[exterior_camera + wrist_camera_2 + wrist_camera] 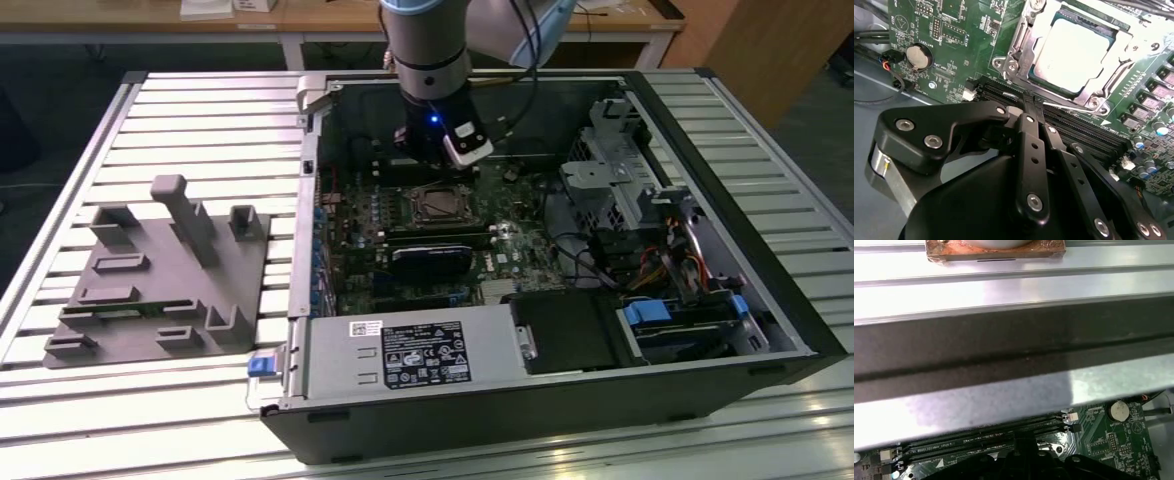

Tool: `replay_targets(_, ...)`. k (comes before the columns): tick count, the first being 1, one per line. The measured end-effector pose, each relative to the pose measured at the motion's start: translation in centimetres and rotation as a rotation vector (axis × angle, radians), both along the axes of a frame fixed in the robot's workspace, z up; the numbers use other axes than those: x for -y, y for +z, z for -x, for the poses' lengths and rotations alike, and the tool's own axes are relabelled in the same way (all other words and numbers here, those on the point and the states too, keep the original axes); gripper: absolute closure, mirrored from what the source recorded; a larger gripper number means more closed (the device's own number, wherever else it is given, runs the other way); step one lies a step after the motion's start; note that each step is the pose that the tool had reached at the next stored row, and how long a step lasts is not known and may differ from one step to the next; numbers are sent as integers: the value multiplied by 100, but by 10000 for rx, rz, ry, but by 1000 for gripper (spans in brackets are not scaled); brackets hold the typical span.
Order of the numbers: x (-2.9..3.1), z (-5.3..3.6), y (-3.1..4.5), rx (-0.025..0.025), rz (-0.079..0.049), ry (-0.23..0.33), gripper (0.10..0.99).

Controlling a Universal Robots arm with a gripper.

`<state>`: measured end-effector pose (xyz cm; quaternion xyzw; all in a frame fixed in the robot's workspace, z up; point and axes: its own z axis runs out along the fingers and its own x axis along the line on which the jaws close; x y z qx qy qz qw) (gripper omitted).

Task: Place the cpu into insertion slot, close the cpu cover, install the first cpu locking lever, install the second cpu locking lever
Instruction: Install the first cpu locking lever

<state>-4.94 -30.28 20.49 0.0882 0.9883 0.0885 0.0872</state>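
- The slatted table (200, 110) carries an open computer case (747, 300) lying on its side, with a grey block holder (160, 270) well apart on the exterior view's left.
- The arm (427, 50) reaches down into the case over the green board (954, 30).
- The gripper (1029, 102) hangs low over the long black memory slots (1084, 130), just beside the insertion slot (437, 203). Its fingers are pressed together and we see nothing between them.
- The cpu cover (1030, 42) lies flat on the slot, framing the chip through its window.
- The cpu (1074, 50) sits inside the slot, silver top up and level.
- A thin wire lever (1074, 108) runs along the near side of the slot, one end close to the fingertips. We cannot tell whether they touch, nor whether it is latched.
- Handling, our judgement: the cpu is light, stiff and thin, with a smooth top that would slip. Its underside is fragile, so it is best held by two opposite edges and never pressed at a tilt.
- The lever looks springy and is best pushed near its free end.
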Motion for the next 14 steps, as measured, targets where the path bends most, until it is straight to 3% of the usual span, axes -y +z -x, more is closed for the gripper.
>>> replay_targets(14, -35, 14, -9, 3, 3, -468, 980)
